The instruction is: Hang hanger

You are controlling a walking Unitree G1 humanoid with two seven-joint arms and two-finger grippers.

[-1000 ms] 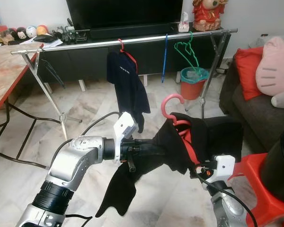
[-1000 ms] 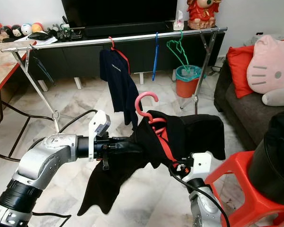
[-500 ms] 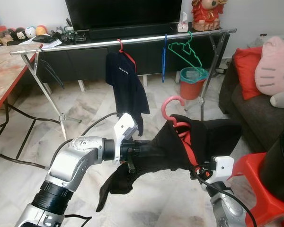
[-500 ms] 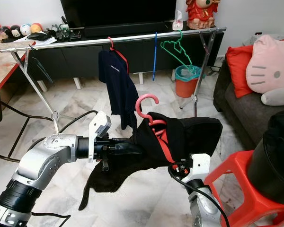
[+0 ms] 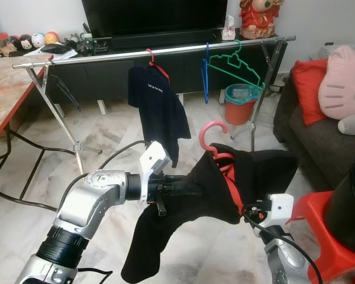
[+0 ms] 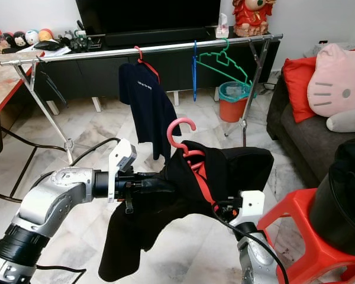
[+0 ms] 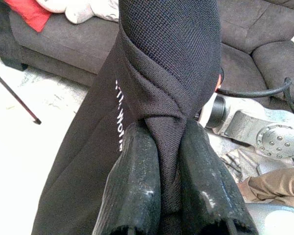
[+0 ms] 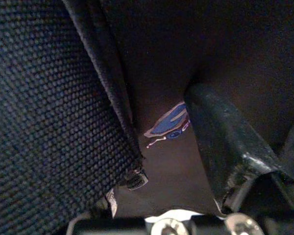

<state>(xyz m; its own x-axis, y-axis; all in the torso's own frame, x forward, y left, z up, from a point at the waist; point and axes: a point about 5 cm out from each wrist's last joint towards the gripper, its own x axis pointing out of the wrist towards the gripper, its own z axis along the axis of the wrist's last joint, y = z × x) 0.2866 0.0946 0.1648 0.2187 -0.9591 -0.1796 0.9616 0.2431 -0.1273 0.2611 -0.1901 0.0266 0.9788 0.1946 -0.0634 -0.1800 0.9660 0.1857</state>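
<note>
**Midway: both arms hold a black shirt on a red hanger, short of the rail**

Here the left arm (image 5: 92, 198) reaches forward and bends inward at the elbow, its forearm running roughly level across the robot's front toward its right. The left gripper (image 7: 172, 161) is clamped on a bunched fold of the black shirt (image 5: 225, 183); in the left wrist view both black fingers (image 7: 137, 186) press tight against the cloth on either side of the fold. One sleeve end of the shirt droops from that grip toward the marble floor (image 5: 35, 171).

The right arm (image 5: 281, 260) comes up from below, wrist raised, with the right gripper (image 8: 186, 147) pushed up inside the garment. One finger (image 8: 225, 142) shows against the fabric, but I cannot tell whether the fingers are open or closed.

The red hanger (image 5: 216, 139) sits inside the shirt's neck, its hook standing free above the cloth, between the two arms. It is well apart from the silver clothes rail (image 5: 165, 52) beyond. On that rail hang a dark navy shirt (image 5: 160, 109) on its own red hanger, a blue hanger (image 5: 205, 74) and a green hanger (image 5: 236, 62). A red stool (image 5: 334, 236) stands near the right arm.
</note>
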